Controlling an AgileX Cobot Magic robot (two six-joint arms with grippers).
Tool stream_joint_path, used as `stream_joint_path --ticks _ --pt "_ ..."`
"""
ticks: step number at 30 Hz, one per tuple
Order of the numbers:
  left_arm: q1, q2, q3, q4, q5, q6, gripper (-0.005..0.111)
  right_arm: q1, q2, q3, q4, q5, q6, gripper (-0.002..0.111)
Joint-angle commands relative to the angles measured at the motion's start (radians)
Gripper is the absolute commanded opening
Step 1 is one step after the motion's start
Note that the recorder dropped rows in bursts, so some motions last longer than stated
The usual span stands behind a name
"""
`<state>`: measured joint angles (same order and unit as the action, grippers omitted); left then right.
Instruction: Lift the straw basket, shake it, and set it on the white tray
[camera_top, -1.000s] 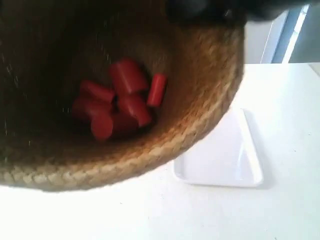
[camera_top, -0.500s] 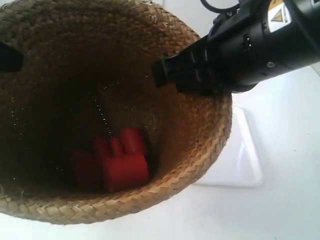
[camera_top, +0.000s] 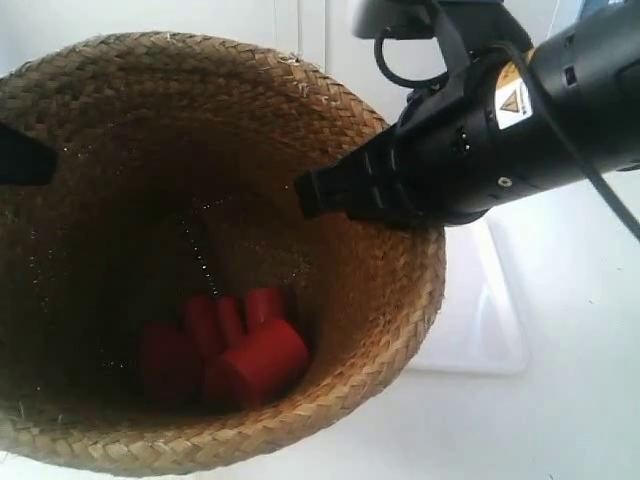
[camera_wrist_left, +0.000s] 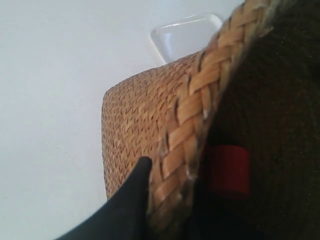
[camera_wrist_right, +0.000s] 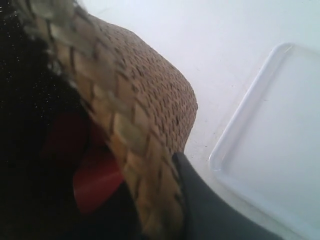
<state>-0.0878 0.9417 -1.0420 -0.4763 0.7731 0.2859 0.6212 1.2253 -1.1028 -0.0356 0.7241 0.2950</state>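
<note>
Down from the exterior camera the straw basket (camera_top: 390, 290) has dropped since a second ago, so its far rim now shows, and the red cylinders (camera_top: 240, 350) inside have slid from mid-floor into a heap against one wall. Tan-brown and tightly woven, the basket has a thick braided rim, a dark inside and walls narrowing to a squarish base. It hangs tilted in the air, mouth toward the exterior camera. The left tool (camera_wrist_left: 160, 180) pinches the rim, one black finger pressed to the outer weave; the right tool (camera_wrist_right: 167, 190) pinches the opposite rim the same way. The black arm at the exterior view's right (camera_top: 520, 110) reaches over that rim. Beside the basket's base, partly hidden behind its wall, the white tray (camera_top: 480, 330) lies flat on the pale surface (camera_top: 560, 420)
</note>
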Motion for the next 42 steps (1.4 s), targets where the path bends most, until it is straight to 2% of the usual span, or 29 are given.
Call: stream_joint_path --ticks 1,3,5,6,8,10,11,13,16,28,31,36,42 --pt "0.005 -0.047 -0.108 -0.086 0.054 -0.027 0.000 -0.004 -0.047 -0.116 0.012 0.140 -0.052 0.000" --pt "0.005 -0.097 -0.239 -0.169 0.115 0.020 0.000 0.000 -0.130 -0.251 0.076 0.188 -0.118 0.000" --pt "0.005 -0.145 -0.342 -0.202 0.133 0.123 0.000 0.000 -0.220 -0.309 0.108 0.136 -0.118 0.000" --pt "0.005 -0.153 -0.329 -0.154 0.116 0.144 0.000 0.000 -0.244 -0.265 0.054 0.063 -0.111 0.000" --pt "0.007 -0.113 -0.182 0.022 0.032 0.000 0.000 -0.010 -0.189 -0.111 -0.097 -0.001 0.006 0.000" --pt "0.007 -0.048 -0.108 0.132 0.041 -0.141 0.000 -0.036 -0.092 -0.066 -0.145 0.144 0.082 0.000" --pt "0.007 -0.044 -0.098 0.129 0.046 -0.116 0.000 -0.034 -0.077 -0.064 -0.134 0.164 0.058 0.000" --pt "0.005 -0.046 -0.093 0.003 0.025 -0.019 0.000 -0.020 -0.074 -0.062 -0.062 0.115 -0.003 0.000" --pt "0.007 -0.046 -0.113 0.064 0.000 -0.061 0.000 -0.018 -0.103 -0.062 -0.072 0.067 0.023 0.000" --pt "0.007 -0.012 -0.118 -0.040 -0.004 -0.072 0.000 -0.030 -0.095 -0.063 -0.069 0.134 0.029 0.000" --pt "0.005 0.043 -0.118 -0.106 -0.014 -0.072 0.000 -0.082 -0.069 -0.102 -0.088 0.195 0.030 0.000" --pt "-0.004 0.134 -0.118 -0.344 -0.101 -0.016 0.000 -0.172 0.007 -0.214 -0.097 0.330 -0.046 0.000" --pt "-0.104 0.232 -0.126 -0.375 -0.234 -0.028 0.000 -0.280 0.093 -0.340 -0.103 0.443 -0.153 0.000"
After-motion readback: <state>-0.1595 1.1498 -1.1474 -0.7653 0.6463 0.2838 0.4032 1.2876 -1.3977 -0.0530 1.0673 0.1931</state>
